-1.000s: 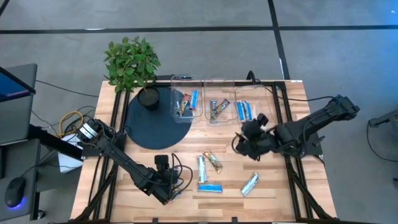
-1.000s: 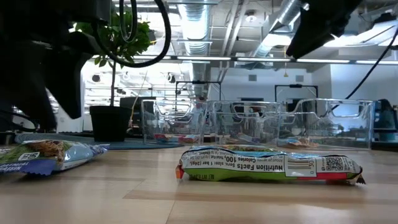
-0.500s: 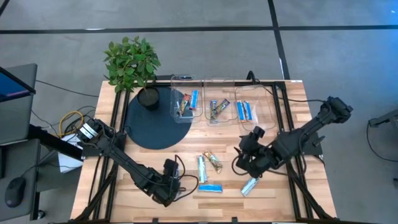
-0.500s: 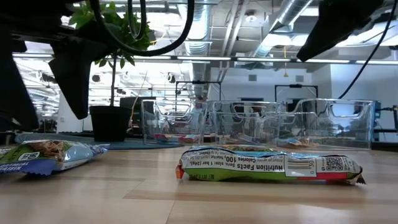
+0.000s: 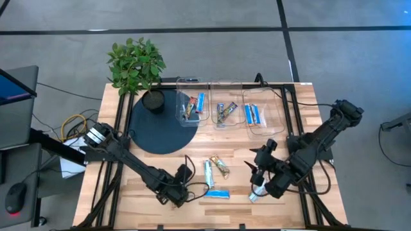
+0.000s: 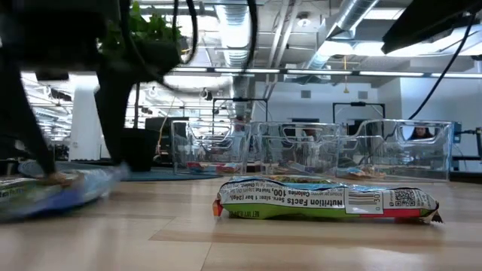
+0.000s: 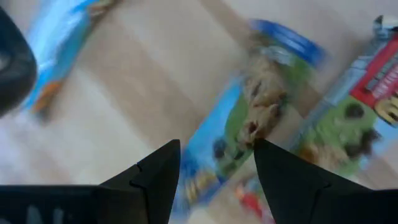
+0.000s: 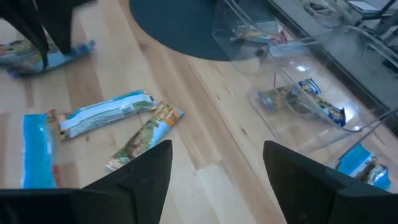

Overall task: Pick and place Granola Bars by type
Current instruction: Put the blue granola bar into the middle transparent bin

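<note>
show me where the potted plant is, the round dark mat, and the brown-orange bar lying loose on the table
potted plant [image 5: 136, 63], high view, on its leaves.
round dark mat [image 5: 157, 131], high view, on its bare middle.
brown-orange bar [image 5: 220, 167], high view, on the wrapper's middle.

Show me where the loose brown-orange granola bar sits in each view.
High view: brown-orange bar, mid-table, just right of the silvery bar.
Right wrist view, beside that silvery bar.
Low view: cannot pick it out.
Left wrist view: too blurred to tell.
Shared landmark: the clear tubs beyond it.

Blue bar [image 5: 217, 194], brown-orange bar [image 5: 220, 167], dark round mat [image 5: 154, 131], light wood table [image 5: 234, 208].
</note>
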Robot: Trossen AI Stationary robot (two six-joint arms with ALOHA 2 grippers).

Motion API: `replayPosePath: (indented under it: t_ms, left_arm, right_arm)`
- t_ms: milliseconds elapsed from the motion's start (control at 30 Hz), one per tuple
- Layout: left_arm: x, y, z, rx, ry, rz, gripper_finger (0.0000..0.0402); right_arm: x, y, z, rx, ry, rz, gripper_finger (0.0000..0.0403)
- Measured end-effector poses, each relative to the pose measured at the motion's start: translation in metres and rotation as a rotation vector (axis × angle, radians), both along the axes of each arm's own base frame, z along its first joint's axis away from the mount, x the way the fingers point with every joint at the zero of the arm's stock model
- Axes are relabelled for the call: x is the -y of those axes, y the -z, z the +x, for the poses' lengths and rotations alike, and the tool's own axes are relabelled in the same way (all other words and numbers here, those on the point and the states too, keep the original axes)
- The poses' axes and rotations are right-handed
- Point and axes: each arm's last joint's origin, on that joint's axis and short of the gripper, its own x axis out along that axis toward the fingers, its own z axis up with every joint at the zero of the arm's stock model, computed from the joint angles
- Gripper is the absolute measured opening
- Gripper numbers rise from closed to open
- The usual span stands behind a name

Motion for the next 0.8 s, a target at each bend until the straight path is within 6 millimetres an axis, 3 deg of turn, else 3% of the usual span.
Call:
replayPosePath:
  t_ms: [200,533,800]
  left_arm:
    - [-0.001,0.014,0.004,-0.050,0.089,0.042,0.0202]
    - [-0.010,0.013,0.012,-0.060,-0.022,-0.010,0.0197]
    - [-0.014,0.014,0.014,-0.089,-0.027,-0.047,0.0138]
  right_arm:
    - [-0.009,-0.001,-0.005,0.017,-0.036,0.018,0.0244]
    - [-0.012,-0.001,-0.007,0.041,-0.042,0.008,0.0244]
    - [-0.013,-0.002,-0.007,0.048,-0.044,0.016,0.0244]
